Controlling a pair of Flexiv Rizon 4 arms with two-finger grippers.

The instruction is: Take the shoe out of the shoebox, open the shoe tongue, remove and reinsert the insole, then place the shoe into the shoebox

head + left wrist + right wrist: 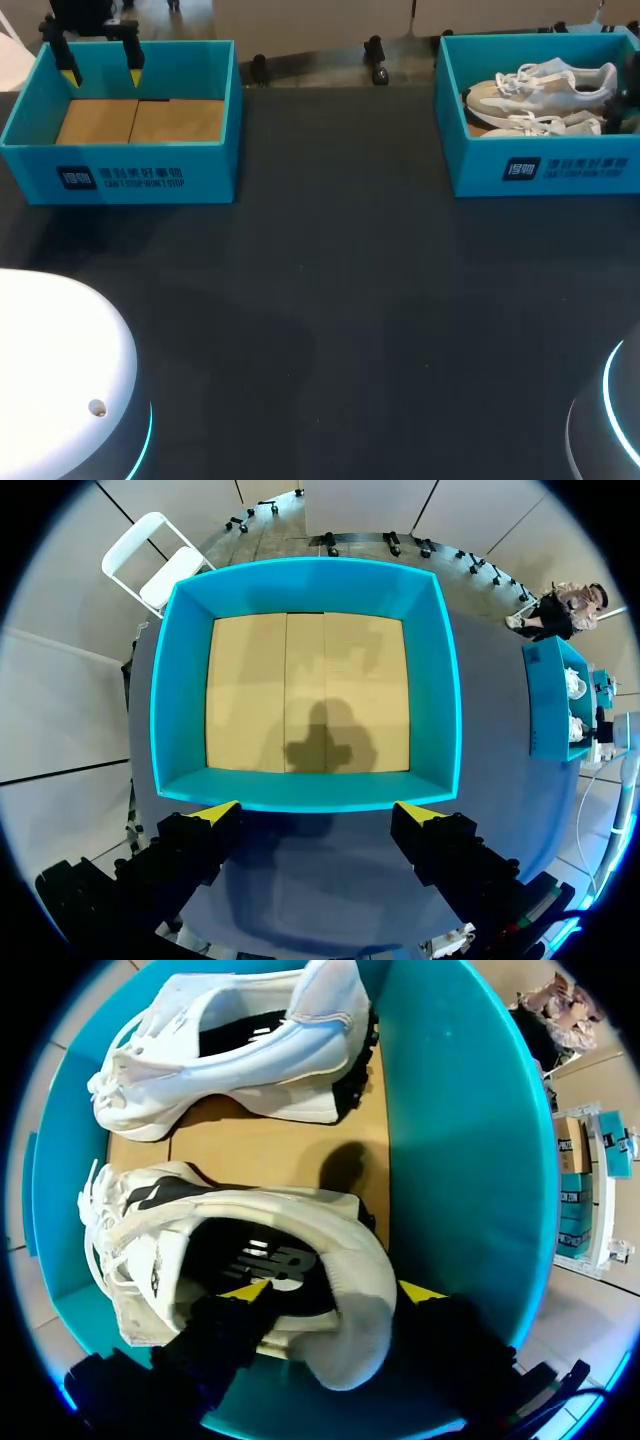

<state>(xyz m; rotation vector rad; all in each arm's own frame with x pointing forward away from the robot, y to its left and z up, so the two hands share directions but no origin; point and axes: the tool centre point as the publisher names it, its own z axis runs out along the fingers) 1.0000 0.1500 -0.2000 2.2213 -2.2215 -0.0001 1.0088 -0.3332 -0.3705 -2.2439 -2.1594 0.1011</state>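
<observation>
Teal shoebox [480, 165] at the table's two o'clock holds a white pair as the right gripper [335, 1290], jaws spread astride the heel of the nearer sneaker [240, 1230], appears poised to pinch and lift it past the second sneaker [250, 1060]; the left gripper [318, 810] hangs spread over an empty shoebox [120, 175] at ten o'clock.

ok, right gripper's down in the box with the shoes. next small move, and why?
Probably close the right gripper on the near shoe at its heel collar. One yellow tip sits inside the shoe's opening and the other outside the heel, and the fingers look open. Lift only after that.
</observation>
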